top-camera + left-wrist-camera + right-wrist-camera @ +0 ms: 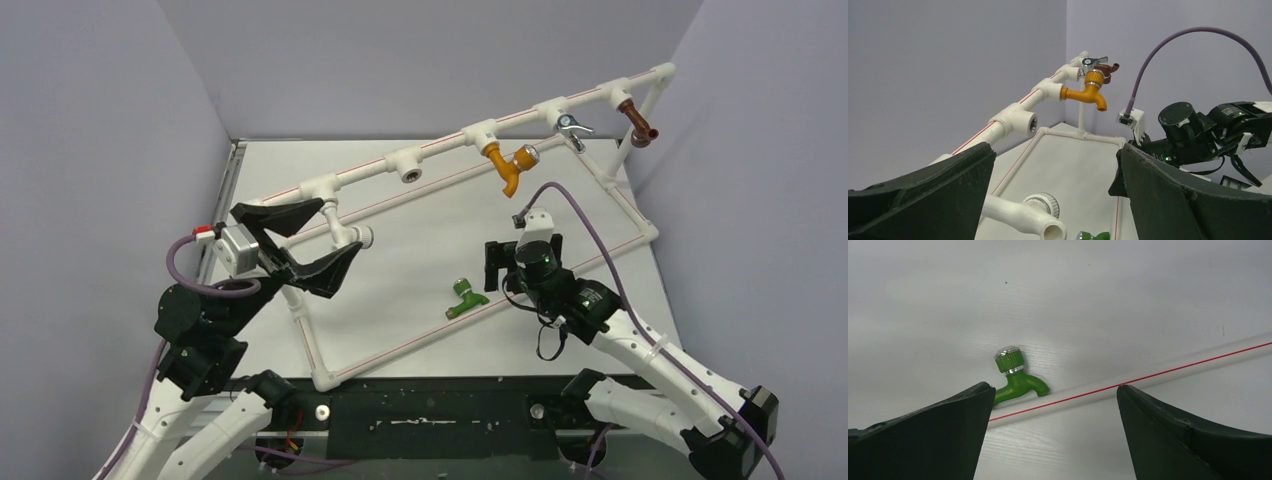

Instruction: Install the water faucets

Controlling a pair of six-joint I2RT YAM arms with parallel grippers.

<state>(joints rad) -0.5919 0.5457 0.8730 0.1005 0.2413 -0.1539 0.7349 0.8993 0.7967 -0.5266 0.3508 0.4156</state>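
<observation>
**A:** Top external first: where is there room to move?

**B:** The white table is fenced by the pipe frame. Bare board lies open between its slanted rails, and grey walls close in on both sides and at the far end.

**A:** And the faucets?

**B:** Three hang from the raised top rail toward its right end. They are the orange faucet with its spout down, the silver faucet, and the brown faucet at the corner. An empty fitting gapes just left of the orange one.

**A:** The green one?

**B:** The green faucet lies flat on the table, touching the front rail near its middle. In the right wrist view its body runs along the rail's red stripe. The capped knob points away from the rail toward the table's middle, and the spout curls against the pipe.

**A:** The right arm?

**B:** It reaches in from the near right corner with the elbow bent and the wrist close over the board. The right gripper is spread wide and holds nothing. It is apart from the green faucet, which lies nearer one finger.

**A:** The left arm?

**B:** It is raised at the frame's left end. The left gripper is also spread wide, with a finger on either side of the white faucet. That faucet's ribbed knob faces right in the top view. Whether either finger touches it I cannot tell.
</observation>
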